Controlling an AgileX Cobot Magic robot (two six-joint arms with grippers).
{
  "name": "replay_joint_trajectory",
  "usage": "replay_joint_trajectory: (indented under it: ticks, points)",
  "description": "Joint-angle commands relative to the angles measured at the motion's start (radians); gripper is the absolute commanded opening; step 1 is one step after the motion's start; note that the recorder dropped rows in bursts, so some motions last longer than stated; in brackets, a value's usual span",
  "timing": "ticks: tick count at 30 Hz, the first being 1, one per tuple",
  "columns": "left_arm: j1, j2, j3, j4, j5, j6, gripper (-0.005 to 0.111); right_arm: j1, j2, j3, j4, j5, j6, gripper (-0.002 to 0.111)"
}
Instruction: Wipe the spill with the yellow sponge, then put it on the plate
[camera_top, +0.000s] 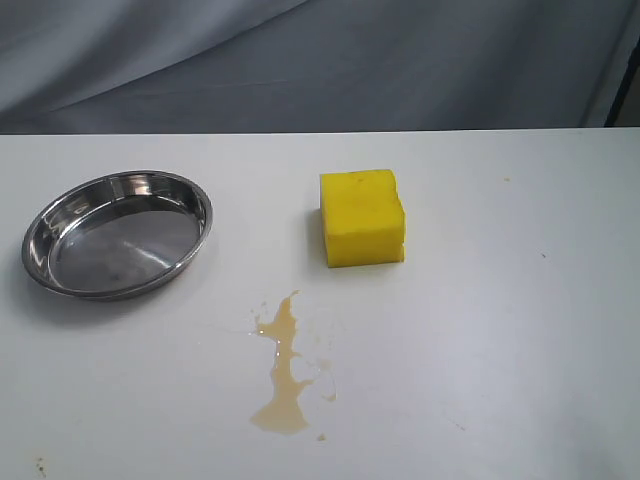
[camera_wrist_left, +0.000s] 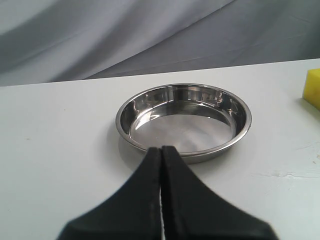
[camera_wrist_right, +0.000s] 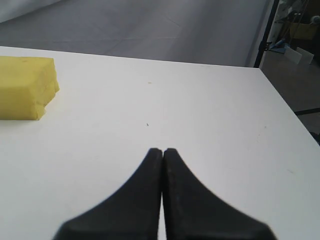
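Note:
The yellow sponge (camera_top: 362, 217) sits as a thick block on the white table, right of centre. A tan-brown spill (camera_top: 284, 370) spreads in front of it, nearer the table's front edge. The shiny steel plate (camera_top: 185, 260) lies at the left with nothing in it. Neither gripper appears in the exterior view. My left gripper (camera_wrist_left: 161, 148) is shut and holds nothing, with the plate (camera_wrist_left: 240, 137) just beyond its tips and the sponge (camera_wrist_left: 313, 89) at the frame edge. My right gripper (camera_wrist_right: 163, 150) is shut and holds nothing, with the sponge (camera_wrist_right: 25, 87) off to one side, apart from it.
A grey cloth backdrop (camera_top: 300, 60) hangs behind the table. The table's far right corner and side edge (camera_wrist_right: 280, 95) show in the right wrist view, with a dark stand and floor clutter beyond.

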Motion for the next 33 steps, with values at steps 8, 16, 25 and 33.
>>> replay_joint_trajectory:
  ticks: [8, 16, 25, 33]
  points:
    - [-0.005, -0.004, 0.004, -0.008, -0.008, -0.001, 0.0, 0.002, -0.005, 0.003, -0.012, -0.007, -0.009, 0.0]
    - [-0.005, -0.004, 0.004, -0.008, -0.008, -0.001, 0.0, 0.002, -0.005, 0.003, -0.012, -0.007, -0.009, 0.0]
    - [-0.005, -0.004, 0.004, -0.008, -0.008, -0.001, 0.0, 0.002, -0.005, 0.003, -0.024, -0.264, -0.012, 0.0]
    - [-0.005, -0.004, 0.004, -0.008, -0.008, -0.001, 0.0, 0.002, -0.005, 0.003, 0.043, -0.524, -0.01, 0.0]
